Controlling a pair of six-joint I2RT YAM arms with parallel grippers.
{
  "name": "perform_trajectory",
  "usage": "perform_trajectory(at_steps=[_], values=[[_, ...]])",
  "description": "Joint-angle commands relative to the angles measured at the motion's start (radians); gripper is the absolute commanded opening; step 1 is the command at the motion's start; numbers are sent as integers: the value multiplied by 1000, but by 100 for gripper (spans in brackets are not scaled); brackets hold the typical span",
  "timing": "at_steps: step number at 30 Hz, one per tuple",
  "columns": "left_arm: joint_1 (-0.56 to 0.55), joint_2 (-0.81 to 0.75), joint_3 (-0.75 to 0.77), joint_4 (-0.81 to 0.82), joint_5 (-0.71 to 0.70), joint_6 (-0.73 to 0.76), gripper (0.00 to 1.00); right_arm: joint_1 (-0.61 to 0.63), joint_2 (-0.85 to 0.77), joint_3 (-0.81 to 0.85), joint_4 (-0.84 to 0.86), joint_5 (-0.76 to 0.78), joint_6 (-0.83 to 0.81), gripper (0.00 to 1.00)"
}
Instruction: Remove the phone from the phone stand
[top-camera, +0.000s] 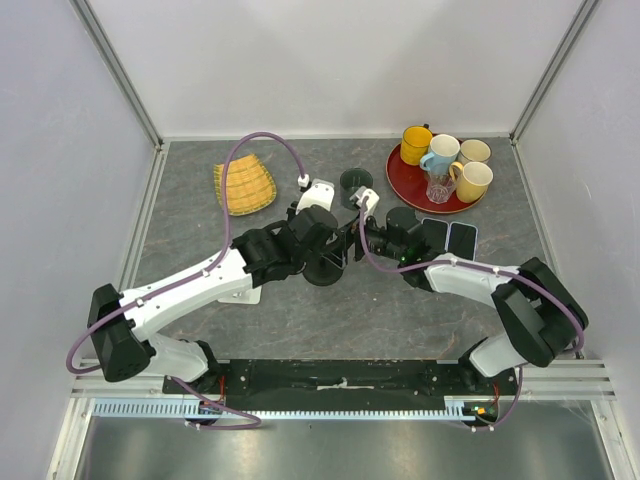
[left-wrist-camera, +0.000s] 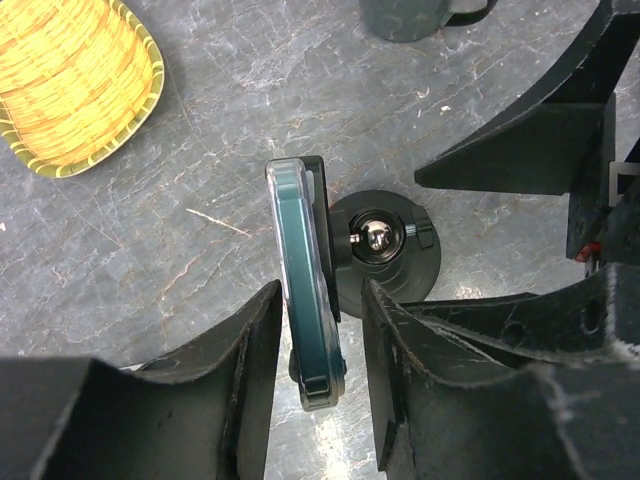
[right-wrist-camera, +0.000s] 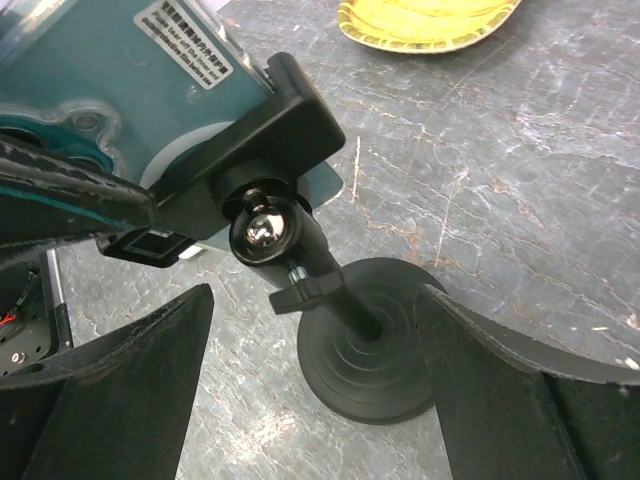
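Observation:
The phone, in a teal case, stands edge-on in the clamp of the black phone stand. My left gripper straddles the phone's lower end. Its left finger is almost against the case, and a narrow gap separates the right finger from the clamp side. In the right wrist view the phone's back sits in the clamp above the ball joint and round base. My right gripper is open beside the stand's upper part, and its fingers are well above the base.
A yellow woven basket lies at the back left and a dark green mug stands behind the stand. A red tray holds several mugs and a glass. Two dark flat slabs lie in front of it.

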Motion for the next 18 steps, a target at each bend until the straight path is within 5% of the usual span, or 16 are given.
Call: perform_trajectory(at_steps=[1, 18], values=[[-1, 12, 30, -14, -28, -25, 44, 21, 37, 59, 85, -42, -17, 89], [-2, -8, 30, -34, 21, -48, 23, 34, 176, 76, 225, -64, -6, 85]])
